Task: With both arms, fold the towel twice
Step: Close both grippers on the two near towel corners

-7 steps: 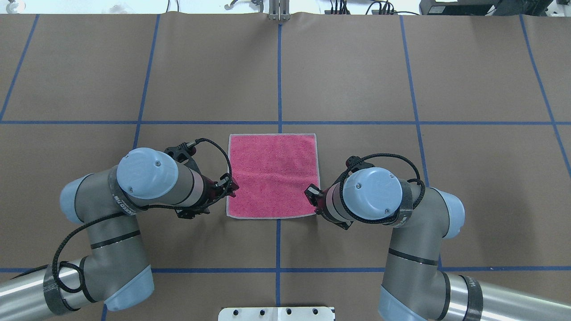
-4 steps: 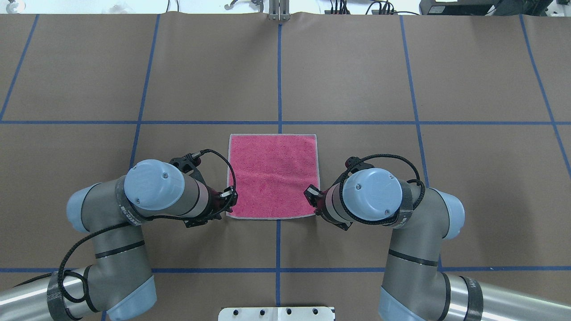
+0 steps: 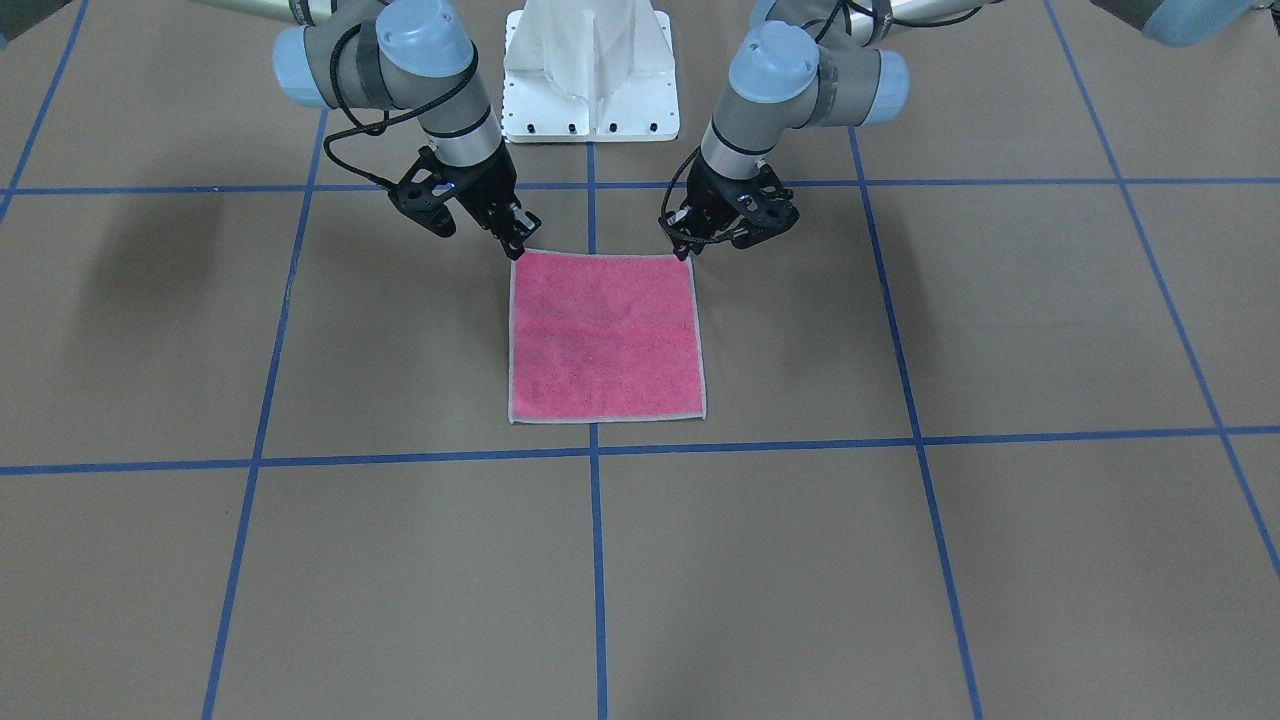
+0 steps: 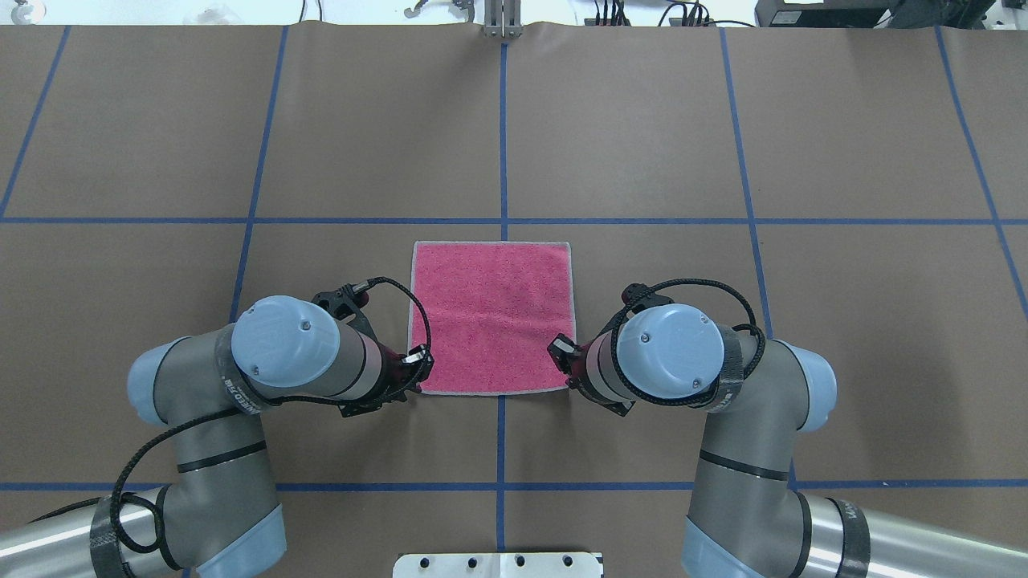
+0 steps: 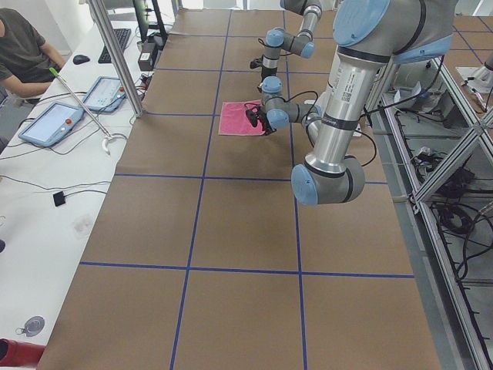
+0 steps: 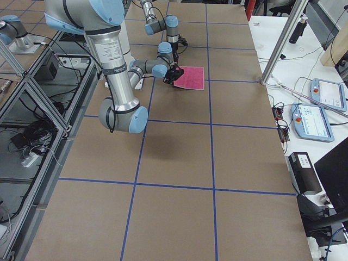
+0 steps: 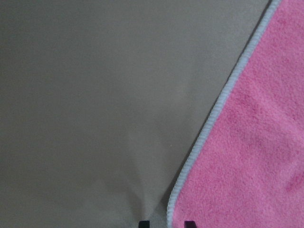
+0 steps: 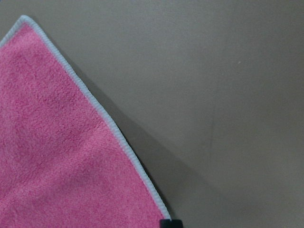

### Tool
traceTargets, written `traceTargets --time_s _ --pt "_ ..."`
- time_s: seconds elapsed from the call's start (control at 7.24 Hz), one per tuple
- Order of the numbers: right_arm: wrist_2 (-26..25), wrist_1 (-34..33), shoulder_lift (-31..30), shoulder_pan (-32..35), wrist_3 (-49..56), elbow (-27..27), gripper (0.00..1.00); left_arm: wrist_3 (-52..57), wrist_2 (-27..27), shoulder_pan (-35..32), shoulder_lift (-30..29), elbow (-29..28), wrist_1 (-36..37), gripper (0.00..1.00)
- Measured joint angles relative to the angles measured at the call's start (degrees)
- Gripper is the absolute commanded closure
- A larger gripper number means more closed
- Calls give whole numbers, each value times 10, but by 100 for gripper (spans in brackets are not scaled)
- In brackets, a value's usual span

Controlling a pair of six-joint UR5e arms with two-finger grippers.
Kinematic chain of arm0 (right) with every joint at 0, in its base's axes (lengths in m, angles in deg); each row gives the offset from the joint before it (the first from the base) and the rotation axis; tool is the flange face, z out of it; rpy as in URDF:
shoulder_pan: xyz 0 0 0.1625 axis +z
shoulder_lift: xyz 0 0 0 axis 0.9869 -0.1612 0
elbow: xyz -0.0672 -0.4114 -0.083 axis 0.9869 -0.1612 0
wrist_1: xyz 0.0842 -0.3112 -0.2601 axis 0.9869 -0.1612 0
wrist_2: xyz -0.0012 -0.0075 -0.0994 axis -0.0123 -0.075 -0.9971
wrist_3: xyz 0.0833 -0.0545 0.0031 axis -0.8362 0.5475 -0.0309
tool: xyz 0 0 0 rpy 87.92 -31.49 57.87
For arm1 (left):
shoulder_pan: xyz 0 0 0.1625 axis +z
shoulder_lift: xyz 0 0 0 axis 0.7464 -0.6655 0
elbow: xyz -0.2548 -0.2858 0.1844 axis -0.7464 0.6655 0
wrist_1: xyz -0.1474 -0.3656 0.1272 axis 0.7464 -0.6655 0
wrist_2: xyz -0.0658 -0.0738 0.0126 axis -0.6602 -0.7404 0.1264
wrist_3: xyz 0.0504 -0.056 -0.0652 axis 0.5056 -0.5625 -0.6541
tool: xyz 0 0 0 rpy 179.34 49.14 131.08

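The towel point(image 4: 491, 317) lies flat and pink face up on the brown table, with its light grey hem all round; it also shows in the front view point(image 3: 603, 335). My left gripper point(image 4: 418, 365) is low at the towel's near-left corner. In the left wrist view its fingertips point(image 7: 190, 223) stand slightly apart, one on each side of the hem of the towel point(image 7: 247, 142). My right gripper point(image 4: 562, 353) is at the near-right corner. In the right wrist view point(image 8: 171, 223) its tips are together where the hem of the towel point(image 8: 57, 142) ends.
Blue tape lines point(image 4: 503, 120) cross the brown table in a grid. The white pedestal base point(image 3: 590, 70) stands behind the towel on the robot's side. An operator point(image 5: 23, 54) sits at a side desk with tablets point(image 5: 54, 123).
My left arm has moved only a little, at the towel's near-left corner. The right arm and the towel have not moved.
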Motion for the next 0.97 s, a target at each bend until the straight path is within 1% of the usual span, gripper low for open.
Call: traceTargets --time_s 0.14,0.28,0.41,0.97 --pt "0 0 0 0 0 0 100 0 0 1 0 0 0 84" --pt "0 0 0 0 0 0 100 0 0 2 0 0 0 94" --pt "0 0 0 0 0 0 100 0 0 2 0 0 0 100" --pt "1 0 2 0 1 0 100 0 -3 3 -1 10 -1 100"
